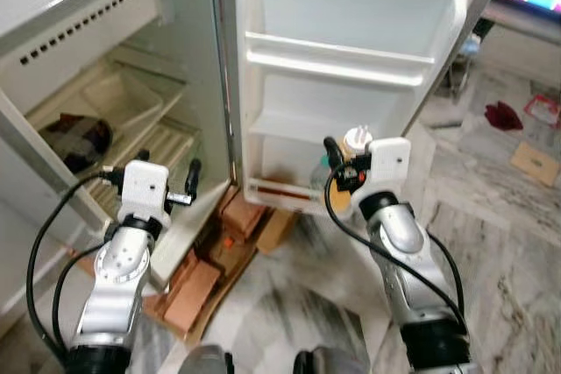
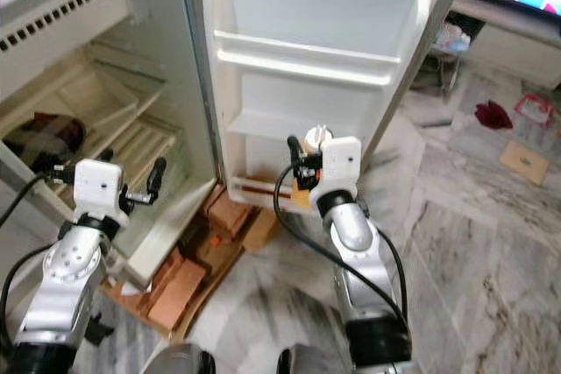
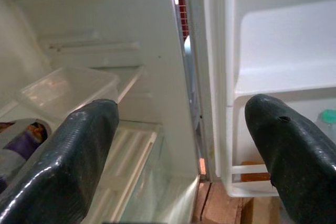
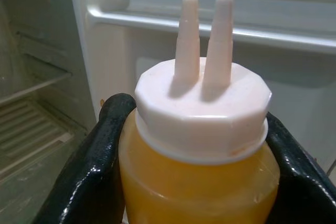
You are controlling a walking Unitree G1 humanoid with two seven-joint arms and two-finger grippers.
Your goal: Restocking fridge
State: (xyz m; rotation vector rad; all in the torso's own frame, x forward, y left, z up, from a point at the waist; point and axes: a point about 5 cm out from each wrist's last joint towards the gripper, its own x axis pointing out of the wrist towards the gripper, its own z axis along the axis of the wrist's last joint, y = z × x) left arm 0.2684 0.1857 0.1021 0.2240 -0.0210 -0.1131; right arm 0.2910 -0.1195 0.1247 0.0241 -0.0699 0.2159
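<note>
My right gripper (image 1: 344, 164) is shut on an orange sauce bottle (image 4: 197, 177) with a white twin-nozzle cap (image 1: 358, 138), held upright in front of the lowest shelf of the open fridge door (image 1: 351, 67). My left gripper (image 1: 175, 183) stands open and empty at the fridge opening, near the door hinge. Inside the fridge (image 1: 114, 85) lie a clear tray (image 3: 68, 85) on a shelf and a dark packet (image 1: 77, 139) at the left.
Bricks and cardboard (image 1: 223, 247) prop up the fridge at its base. Marble floor (image 1: 491, 234) lies to the right, with a red cloth (image 1: 503, 115) and a cardboard piece (image 1: 536, 163) on it. A small teal-capped item (image 3: 328, 116) sits in the lowest door shelf.
</note>
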